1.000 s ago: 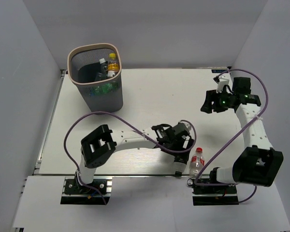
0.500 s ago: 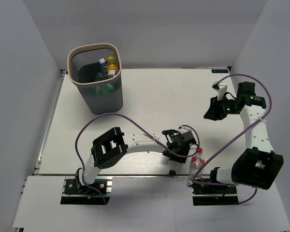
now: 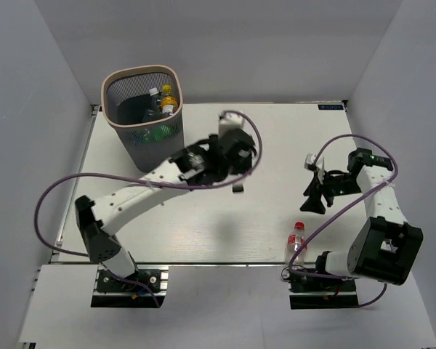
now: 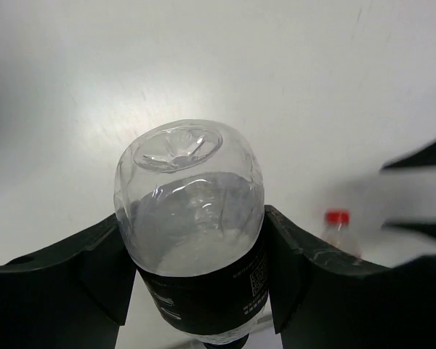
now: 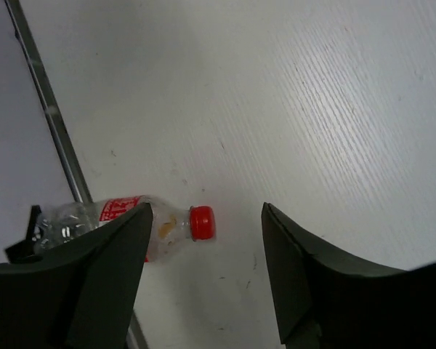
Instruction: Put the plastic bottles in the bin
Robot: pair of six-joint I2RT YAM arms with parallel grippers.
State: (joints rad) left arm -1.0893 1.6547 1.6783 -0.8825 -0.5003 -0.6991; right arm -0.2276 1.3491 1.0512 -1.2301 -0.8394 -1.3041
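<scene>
1. Left jaws: clenched on the black-label bottle (image 4: 192,225). Its clear, dimpled base faces the wrist camera and both fingers (image 4: 80,269) press its sides. I hold it above the bench (image 3: 276,138), mid-bench, just beside the bin (image 3: 142,70).
2. Its label is black with small white print and a square code patch. The print is too small to read.
3. Right jaws: released and spread, with nothing between them. They hang over the red-capped bottle (image 5: 131,222), which lies on its side at the near edge of the bench, by the metal rail.
4. That label is red and white, and its lettering is not legible.
5. The bin stands at the far left corner. It holds several bottles, among them an orange-capped bottle (image 3: 168,98).
6. A blue sticker (image 3: 330,107) sits at the far right corner, its text unreadable.
7. Against one second ago:
   - The left jaws were wide open, low at the near edge beside the red-capped bottle. They are now raised and swung toward the bin.
   - The right arm has come in from the far right.
   - The red-capped bottle has not moved.
</scene>
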